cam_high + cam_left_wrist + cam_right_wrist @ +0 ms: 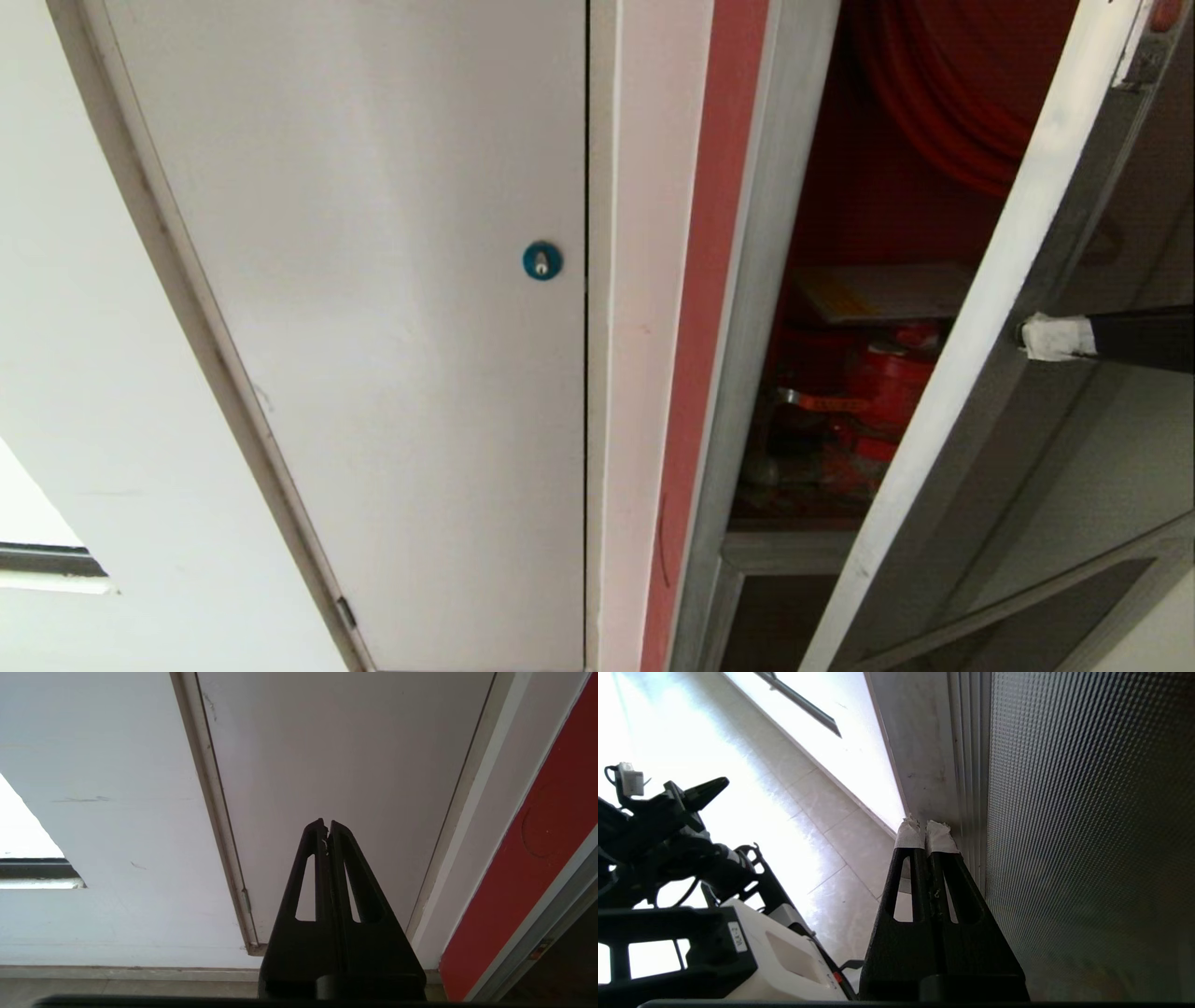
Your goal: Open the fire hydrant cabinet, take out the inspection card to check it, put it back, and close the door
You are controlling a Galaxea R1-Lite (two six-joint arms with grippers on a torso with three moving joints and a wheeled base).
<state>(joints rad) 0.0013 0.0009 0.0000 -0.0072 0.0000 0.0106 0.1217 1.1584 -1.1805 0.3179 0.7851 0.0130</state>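
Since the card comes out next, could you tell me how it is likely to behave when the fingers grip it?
The card looks thin and flat, so it is probably light and may flex if gripped at one edge. It lies on red fittings inside the cabinet, so it might slide before being pinched.

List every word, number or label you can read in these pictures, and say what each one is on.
"004-2", a doubtful reading: small sticker on the robot's base, turned sideways and tiny.
Inspection card inside the fire hydrant cabinet: print too blurred to read.
Orange strip by the red valve: blurred, unreadable.
No other text shows.
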